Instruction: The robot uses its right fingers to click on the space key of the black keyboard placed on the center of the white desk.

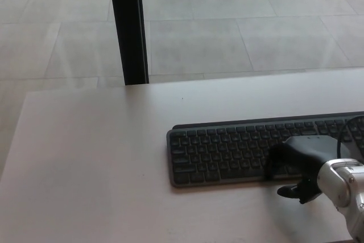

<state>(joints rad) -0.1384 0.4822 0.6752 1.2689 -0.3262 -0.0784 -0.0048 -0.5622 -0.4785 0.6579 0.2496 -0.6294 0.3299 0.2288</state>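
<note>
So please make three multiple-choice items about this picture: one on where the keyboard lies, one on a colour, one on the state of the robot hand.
1. Where does the keyboard lie on the desk?
A. right part, running off the picture's edge
B. far left corner
C. on the floor

2. What colour is the keyboard?
A. white
B. black
C. red

3. What is the right robot hand doing?
A. holding a cup
B. fingers down over the keyboard's front row
C. resting far from the keyboard

Answers: 1 A, its right end is cut by the frame; 2 B, keys and frame are dark; 3 B, the fingers overlap the bottom key row.
</note>
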